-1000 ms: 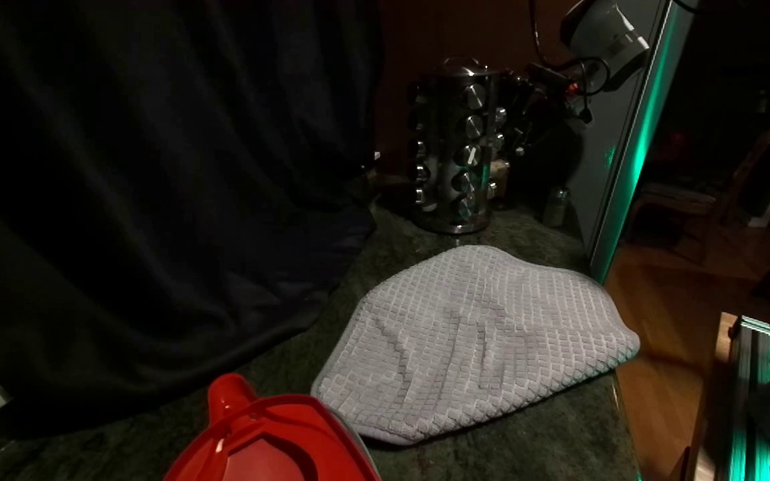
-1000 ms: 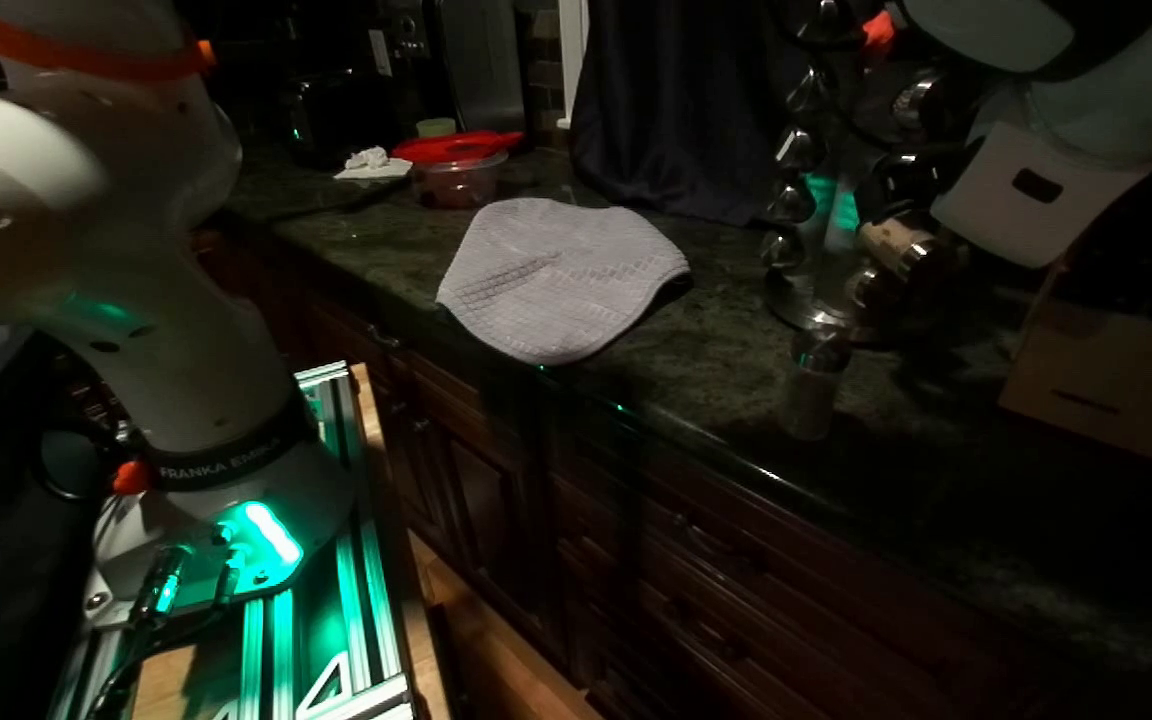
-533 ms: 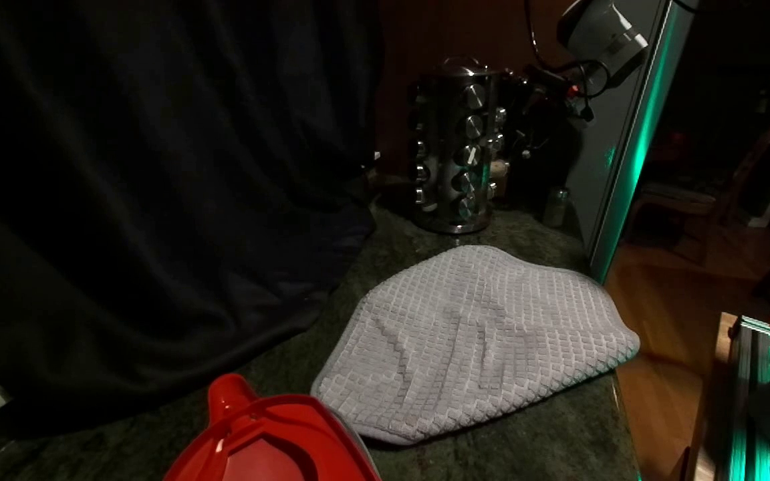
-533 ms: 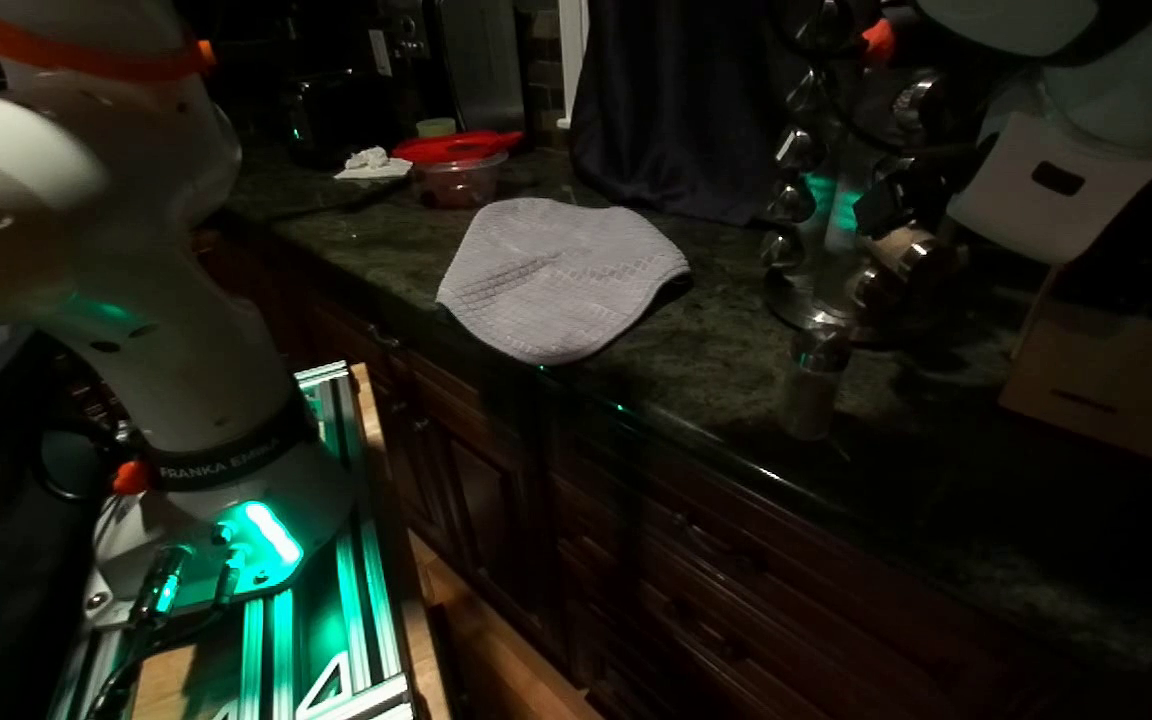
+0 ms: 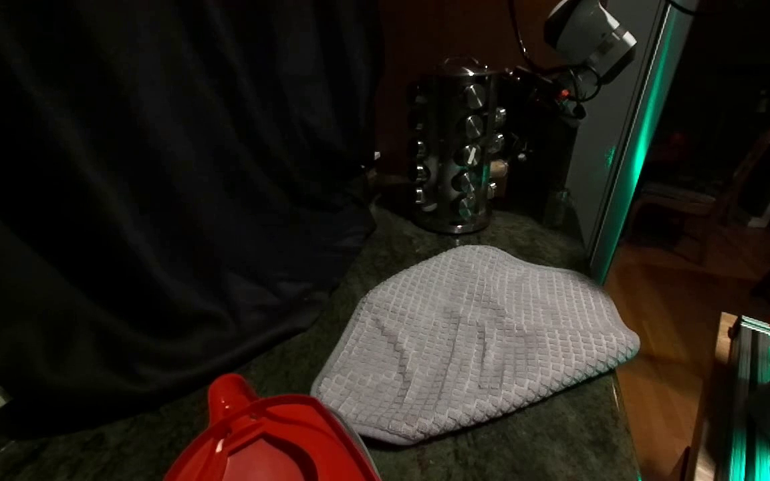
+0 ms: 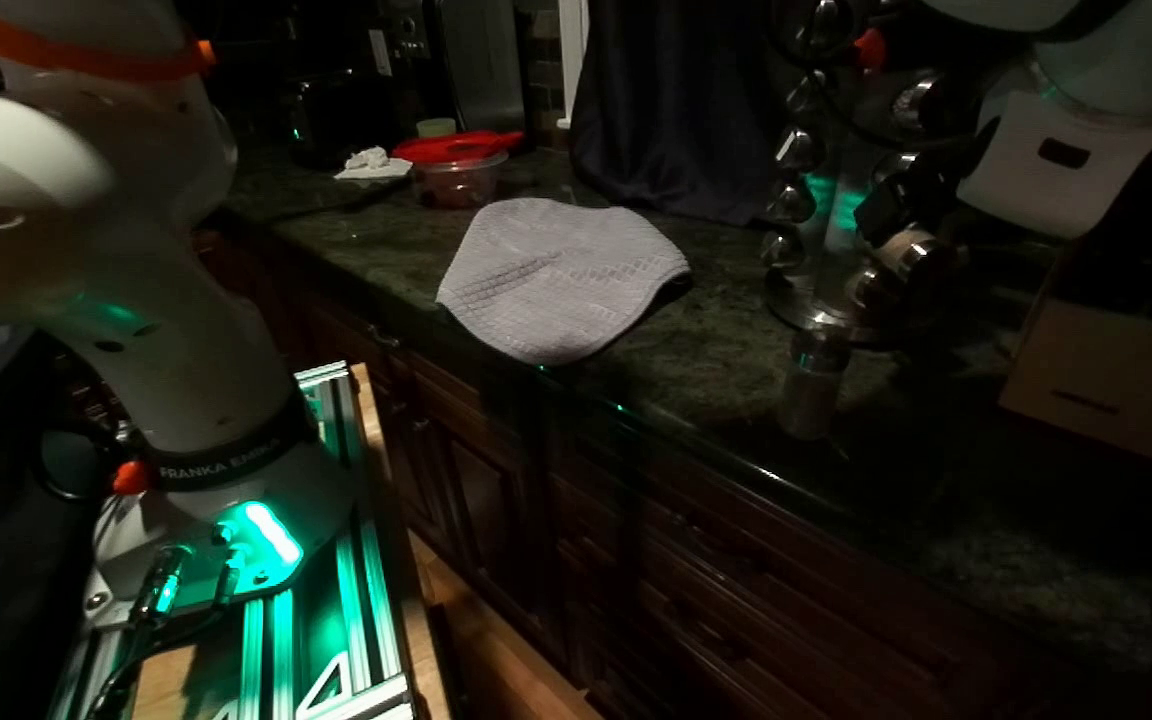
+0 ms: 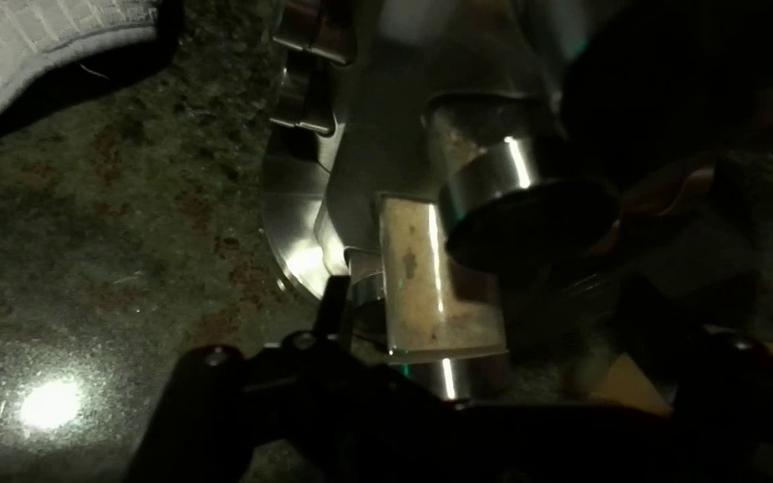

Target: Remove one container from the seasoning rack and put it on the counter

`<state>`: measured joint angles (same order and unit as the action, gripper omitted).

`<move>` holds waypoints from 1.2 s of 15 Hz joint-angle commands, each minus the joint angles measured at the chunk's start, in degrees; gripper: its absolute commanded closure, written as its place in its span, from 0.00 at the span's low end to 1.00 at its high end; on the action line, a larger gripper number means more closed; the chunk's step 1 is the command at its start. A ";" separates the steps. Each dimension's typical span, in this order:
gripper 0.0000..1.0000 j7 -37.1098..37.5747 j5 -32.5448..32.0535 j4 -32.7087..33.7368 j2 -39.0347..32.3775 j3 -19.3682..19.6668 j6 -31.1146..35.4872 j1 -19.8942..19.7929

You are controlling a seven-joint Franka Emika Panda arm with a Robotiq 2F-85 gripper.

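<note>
The seasoning rack (image 5: 448, 150), upright metal with tiers of silver-lidded jars, stands at the back of the dark speckled counter (image 6: 716, 345). In the wrist view a container (image 7: 413, 268) of tan seasoning juts far out of a low tier, its silver lid toward me. My gripper (image 7: 489, 282) is open around its lid end. The left finger (image 7: 335, 304) stands apart from the glass; the other is a dim shape well to the right. The same container (image 6: 906, 250) shows beside the rack in an exterior view, partly behind a dark finger. The lid's end is hidden by my gripper.
A loose jar (image 6: 814, 390) stands on the counter near the rack, close to a cardboard box (image 6: 1106, 370). A pale checked cloth (image 5: 478, 334) lies before the rack. Beyond it is a red-lidded tub (image 6: 456, 165). A dark curtain (image 5: 191, 200) hangs alongside.
The arm has shifted slightly toward the rack over the last half second. A dark finger now shows before the tan container, where it did not a second ago; the jaws have spread.
</note>
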<state>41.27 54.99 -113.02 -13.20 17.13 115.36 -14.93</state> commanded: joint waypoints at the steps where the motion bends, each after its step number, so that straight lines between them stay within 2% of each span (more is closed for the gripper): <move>1: 0.00 2.28 -4.76 0.73 -0.24 -0.37 2.63 1.09; 5: 0.00 3.33 -7.64 1.18 -0.51 -1.00 4.45 1.69; 18: 0.00 4.74 -10.39 2.81 -2.74 -2.21 8.35 2.38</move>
<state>43.75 47.04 -111.53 -14.59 15.10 122.43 -12.90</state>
